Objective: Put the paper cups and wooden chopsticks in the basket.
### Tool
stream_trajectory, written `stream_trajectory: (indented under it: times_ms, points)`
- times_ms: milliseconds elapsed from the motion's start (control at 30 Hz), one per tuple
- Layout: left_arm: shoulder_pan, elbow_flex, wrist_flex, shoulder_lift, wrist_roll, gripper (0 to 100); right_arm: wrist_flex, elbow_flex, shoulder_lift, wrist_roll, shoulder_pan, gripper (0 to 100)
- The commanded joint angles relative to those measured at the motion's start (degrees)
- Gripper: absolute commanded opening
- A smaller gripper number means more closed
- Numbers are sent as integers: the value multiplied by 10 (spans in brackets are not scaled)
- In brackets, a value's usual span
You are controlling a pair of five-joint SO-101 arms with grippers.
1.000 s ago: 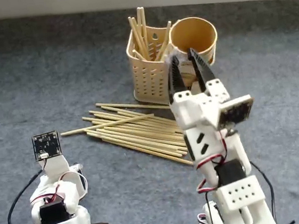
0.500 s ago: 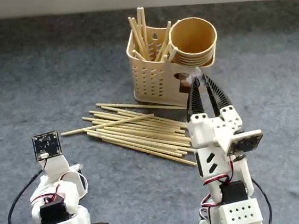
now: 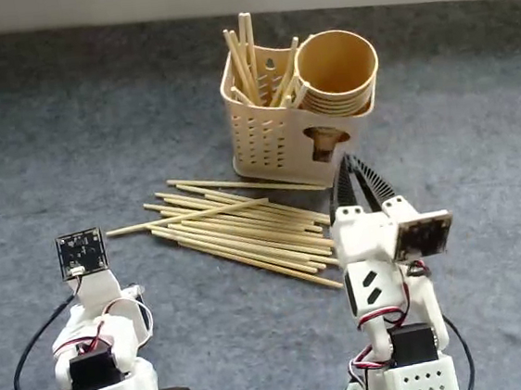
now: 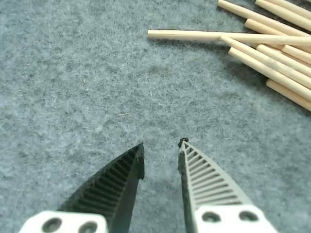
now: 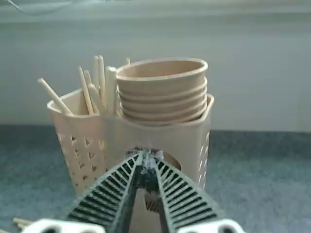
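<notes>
I am finding no word, number or sign that I can read. The basket (image 3: 264, 143), the paper cups (image 3: 335, 57) and the wooden chopsticks (image 3: 245, 224) are showing me no print, and the camera boards (image 3: 81, 254) are too small to tell.

A grey, felt-like surface (image 3: 76, 121) is seen spread across the whole working area, its nap fine and slightly mottled. Its far edge is met by a pale wall (image 3: 128, 2), shown as a light strip in the high view and as a broad, plain whitish backdrop in the right wrist view. A short pale thread (image 4: 124, 114) is seen lying on the grey fibres in the left wrist view.
</notes>
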Motion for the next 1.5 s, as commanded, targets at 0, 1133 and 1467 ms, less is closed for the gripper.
stream_trajectory:
  times_ms: [0,1133,1467]
  points:
    - [-3,12,2,1,-1,130,117,80,-12,-3,3,5]
    - [-3,12,2,1,-1,130,528,76,-12,1,4,5]
    - [-3,12,2,1,-1,130,528,76,-12,1,4,5]
